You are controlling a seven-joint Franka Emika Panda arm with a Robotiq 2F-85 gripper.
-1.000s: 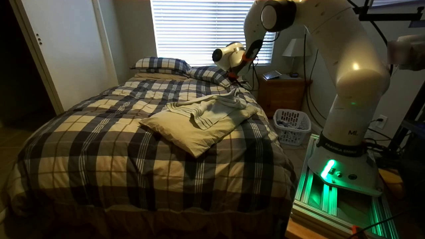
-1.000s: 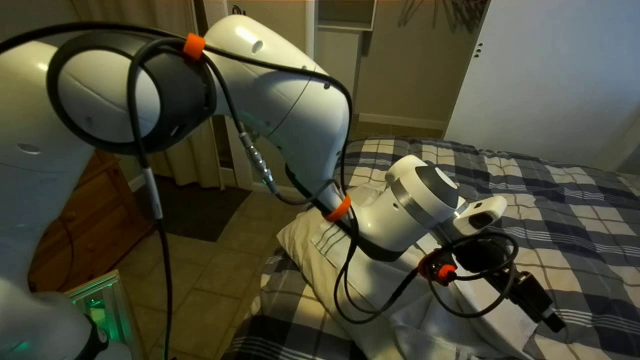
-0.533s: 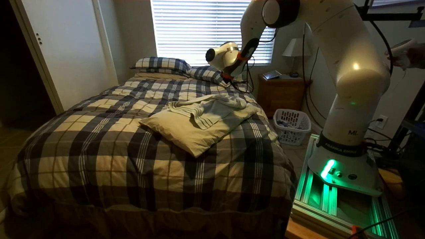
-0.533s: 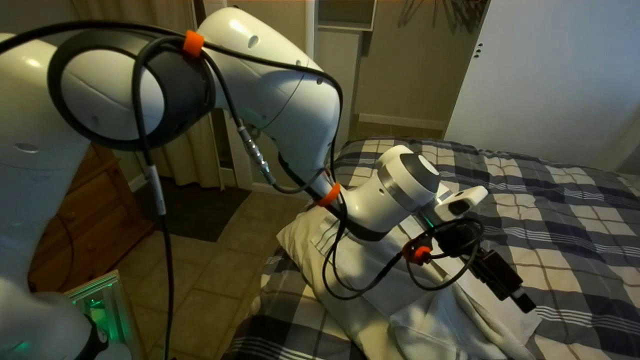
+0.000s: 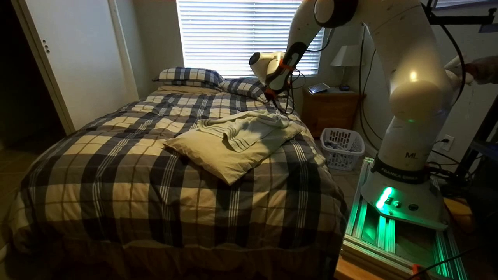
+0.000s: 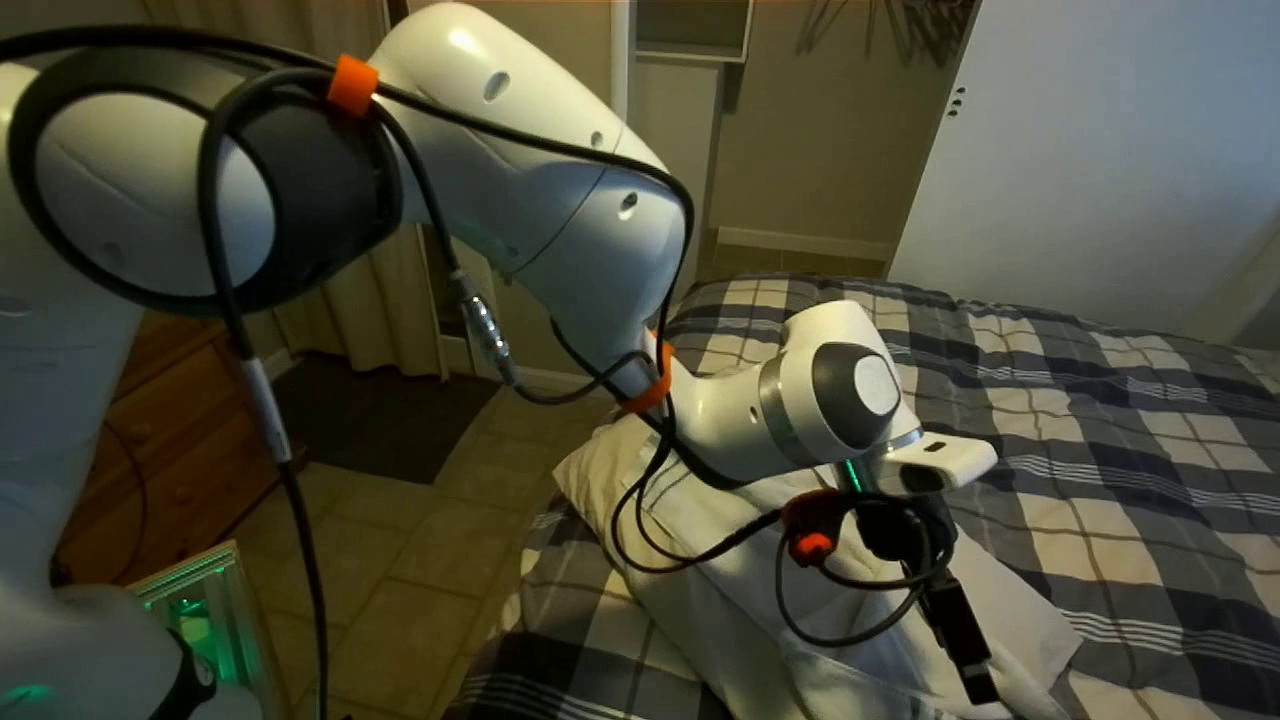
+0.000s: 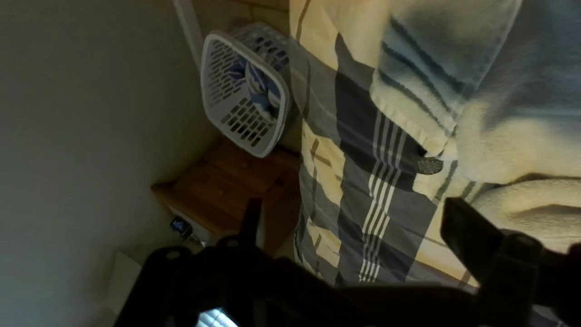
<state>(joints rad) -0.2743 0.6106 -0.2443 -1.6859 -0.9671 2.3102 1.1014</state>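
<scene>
A pale towel with dark stripes [image 5: 253, 126] lies rumpled across a cream pillow [image 5: 206, 155] on the plaid bed [image 5: 132, 186]. In the wrist view my gripper [image 7: 353, 204] is open, its dark fingers [image 7: 467, 231] wide apart with bedding and part of the nightstand seen behind the gap. The towel [image 7: 522, 141] spreads up and to the right there, close to the right fingertip in the picture; contact cannot be told. Seen in an exterior view, the gripper [image 6: 980, 685] points down over the towel [image 6: 850, 600]. The arm hides the gripper in the opposite view.
A white laundry basket [image 5: 338, 161] with cloth inside stands on the floor beside the bed. Behind it is a wooden nightstand [image 5: 328, 111] with a lamp [image 5: 346, 58]. Plaid pillows [image 5: 190, 76] lie at the bed's head. Cables [image 6: 690, 560] hang looped from the arm.
The towel's raised end has dropped from the gripper and lies lower on the pillow. The jaws have opened. The gripper has moved lower over the bed and now points more steeply down.
</scene>
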